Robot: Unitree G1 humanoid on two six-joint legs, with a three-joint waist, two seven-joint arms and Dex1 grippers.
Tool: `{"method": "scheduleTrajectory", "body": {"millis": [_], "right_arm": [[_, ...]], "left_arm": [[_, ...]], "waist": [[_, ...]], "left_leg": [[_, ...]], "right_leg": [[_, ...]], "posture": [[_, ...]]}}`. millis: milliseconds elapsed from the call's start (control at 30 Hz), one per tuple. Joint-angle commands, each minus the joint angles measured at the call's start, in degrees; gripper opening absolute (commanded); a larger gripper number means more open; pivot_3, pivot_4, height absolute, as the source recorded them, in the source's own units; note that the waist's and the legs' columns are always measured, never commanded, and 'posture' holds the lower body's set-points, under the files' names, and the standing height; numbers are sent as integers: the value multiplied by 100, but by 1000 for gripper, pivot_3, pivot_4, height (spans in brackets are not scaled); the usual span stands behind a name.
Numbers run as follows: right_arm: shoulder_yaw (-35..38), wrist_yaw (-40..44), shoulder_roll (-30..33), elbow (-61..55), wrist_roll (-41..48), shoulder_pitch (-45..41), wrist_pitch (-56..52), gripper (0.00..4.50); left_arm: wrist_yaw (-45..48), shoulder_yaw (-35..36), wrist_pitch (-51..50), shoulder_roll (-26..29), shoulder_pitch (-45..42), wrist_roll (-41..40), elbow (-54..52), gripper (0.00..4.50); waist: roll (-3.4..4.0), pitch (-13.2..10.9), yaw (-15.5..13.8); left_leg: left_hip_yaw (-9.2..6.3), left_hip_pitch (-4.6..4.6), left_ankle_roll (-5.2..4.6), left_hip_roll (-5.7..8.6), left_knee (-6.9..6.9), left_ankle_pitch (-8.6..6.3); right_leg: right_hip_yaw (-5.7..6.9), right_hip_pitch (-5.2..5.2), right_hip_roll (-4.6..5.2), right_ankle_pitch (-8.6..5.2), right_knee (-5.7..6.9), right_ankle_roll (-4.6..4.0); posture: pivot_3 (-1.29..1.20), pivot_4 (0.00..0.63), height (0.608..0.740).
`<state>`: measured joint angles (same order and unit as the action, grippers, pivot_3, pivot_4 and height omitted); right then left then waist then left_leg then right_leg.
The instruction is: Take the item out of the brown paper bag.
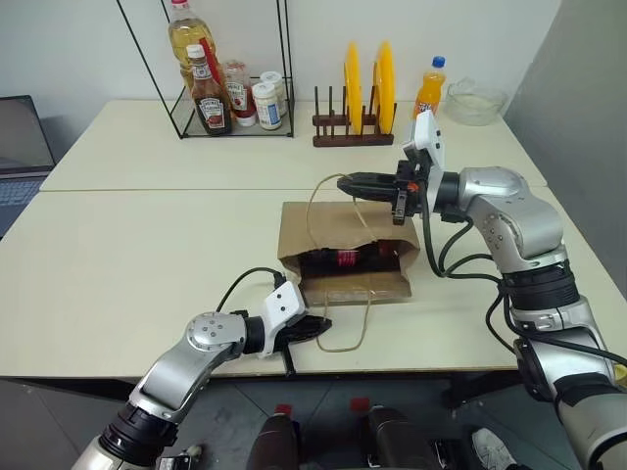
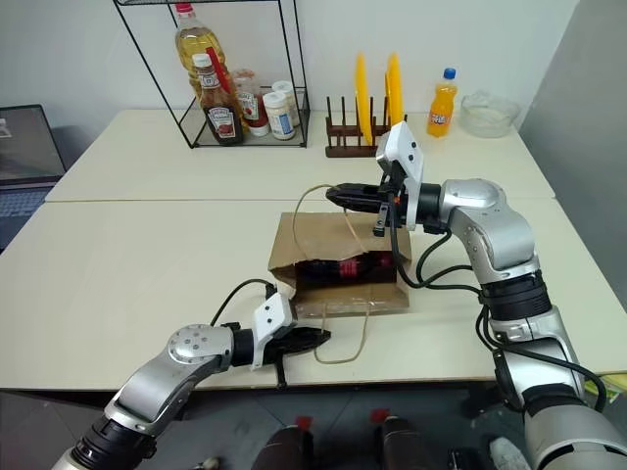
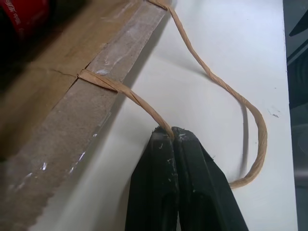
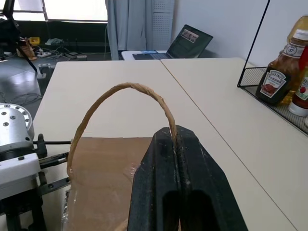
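While both jaws pinch cord handles, the brown paper bag (image 1: 338, 245) apparently holds the cola bottle (image 1: 345, 258).

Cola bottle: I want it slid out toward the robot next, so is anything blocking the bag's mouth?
Nothing visible blocks it. The cola bottle lies inside the brown paper bag, whose mouth is held open: right claw lifts one handle, left claw pins the other.

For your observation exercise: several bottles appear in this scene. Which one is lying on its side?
The cola bottle inside the brown paper bag lies on its side; the ketchup bottle, oil bottle and orange soda bottle stand upright.
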<state>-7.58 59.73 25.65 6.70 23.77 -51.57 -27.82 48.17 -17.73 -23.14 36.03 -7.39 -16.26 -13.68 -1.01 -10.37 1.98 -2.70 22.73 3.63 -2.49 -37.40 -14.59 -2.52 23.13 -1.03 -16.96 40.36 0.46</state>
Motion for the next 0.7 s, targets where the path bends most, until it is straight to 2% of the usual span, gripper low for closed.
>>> {"method": "scheduleTrajectory", "body": {"millis": [33,100,200,333,500,600,633,700], "right_arm": [[100,50,-34,-68,-6,-159,169,0],[93,55,-64,-70,-15,-156,181,0],[86,63,-113,-62,-18,-163,216,0],[77,81,-174,-7,-41,-175,293,0],[52,100,-228,41,-81,-161,393,0],[42,112,-219,10,-87,-126,415,0],[42,119,-213,-1,-87,-113,417,0],[44,131,-205,-22,-80,-81,413,0]], "left_arm": [[109,-5,-114,508,562,393,415,48],[323,160,-33,741,762,245,294,48],[594,509,-115,1009,1020,-114,82,666],[724,965,-343,1217,1146,-488,-146,1858],[808,1234,-483,1396,1280,-667,-293,3320],[1151,1725,-492,1951,1846,-778,-492,4224],[1274,1891,-240,2268,2021,-557,-354,4440],[1439,2084,345,2759,2145,-108,4,4440]], "waist": [[-3,2,36],[-3,3,110],[-2,3,210],[-1,2,279],[1,-1,282],[-12,-9,306],[-7,-10,305],[-3,-12,301]], "left_leg": [[4,-6,0,-2,9,0],[20,-31,-1,-11,41,1],[19,-53,-2,-25,61,0],[-2,-73,-3,-31,80,0],[-13,-77,-4,-32,83,0],[-11,-77,-3,-34,82,1],[-11,-77,-3,-41,83,0],[-12,-83,-3,-41,92,1]], "right_leg": [[-1,0,0,0,0,0],[-13,0,1,-1,-1,-4],[-12,0,-6,-19,11,-34],[-18,3,-20,-42,45,-65],[-14,4,-32,-56,52,-44],[-18,4,-32,-56,52,-44],[-18,6,-35,-56,52,-45],[-16,8,-35,-63,55,-57]], "posture": [[0,150,740],[0,150,740],[0,150,740],[0,150,740],[0,150,740],[0,150,740],[0,150,740],[0,150,740]]}}
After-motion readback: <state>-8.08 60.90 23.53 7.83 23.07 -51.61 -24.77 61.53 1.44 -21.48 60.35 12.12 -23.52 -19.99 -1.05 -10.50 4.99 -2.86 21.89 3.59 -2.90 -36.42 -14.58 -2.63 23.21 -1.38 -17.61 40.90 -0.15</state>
